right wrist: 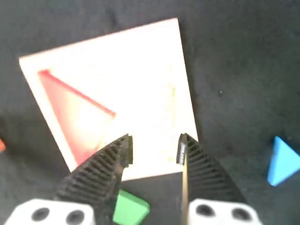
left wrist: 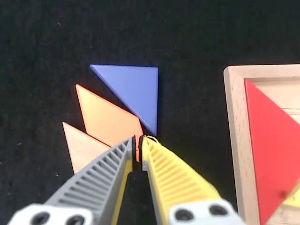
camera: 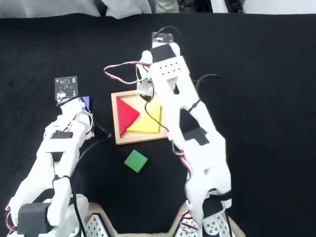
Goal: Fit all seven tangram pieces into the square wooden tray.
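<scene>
The left arm reaches forward low over the table, its gripper (left wrist: 140,140) with jaws together and tips at the near corner of the orange piece (left wrist: 108,117); whether they pinch it I cannot tell. Just ahead of the tips lies the purple triangle (left wrist: 133,89), beside the grey finger a pale piece (left wrist: 80,147), and off the yellow finger's side the tray (left wrist: 233,122). The right arm stretches long past the tray, its gripper (right wrist: 154,145) above it with jaws apart, holding nothing. Beneath sit the red triangle (right wrist: 70,112) and yellow triangle (camera: 150,118); the green square (right wrist: 129,211) lies under the fingers' roots, outside the tray
</scene>
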Robot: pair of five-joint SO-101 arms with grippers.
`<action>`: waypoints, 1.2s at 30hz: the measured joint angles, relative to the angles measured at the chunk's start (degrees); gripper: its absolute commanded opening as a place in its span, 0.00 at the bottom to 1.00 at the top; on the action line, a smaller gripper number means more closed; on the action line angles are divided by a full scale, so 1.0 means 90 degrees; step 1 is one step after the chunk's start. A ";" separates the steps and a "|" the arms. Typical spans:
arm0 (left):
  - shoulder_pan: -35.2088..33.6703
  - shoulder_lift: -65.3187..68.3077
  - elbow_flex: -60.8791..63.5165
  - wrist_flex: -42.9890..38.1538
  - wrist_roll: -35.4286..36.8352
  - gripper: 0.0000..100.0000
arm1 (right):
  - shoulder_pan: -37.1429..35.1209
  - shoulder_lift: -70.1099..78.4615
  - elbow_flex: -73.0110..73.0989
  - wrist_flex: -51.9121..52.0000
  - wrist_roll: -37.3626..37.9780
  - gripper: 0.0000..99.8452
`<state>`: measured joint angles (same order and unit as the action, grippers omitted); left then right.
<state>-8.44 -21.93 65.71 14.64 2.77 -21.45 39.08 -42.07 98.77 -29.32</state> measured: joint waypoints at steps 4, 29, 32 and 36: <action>0.0000 0.0000 0.0000 0.0000 0.0000 0.05 | 0.0010 0.0606 -0.0410 0.0000 -0.0205 0.17; 0.0029 0.0000 0.0000 0.0000 0.0000 0.05 | 0.0107 0.1729 -0.1035 0.0020 -0.0234 0.17; 0.0029 0.0000 0.0000 0.0000 0.0000 0.05 | 0.0107 0.1729 -0.1074 0.0020 -0.0234 0.17; 0.0029 0.0000 0.0000 0.0000 0.0000 0.05 | 0.0107 0.1729 -0.1074 0.0020 -0.0234 0.16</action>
<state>-8.18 -21.93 65.71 14.64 2.77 -20.48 54.64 -51.74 98.95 -31.43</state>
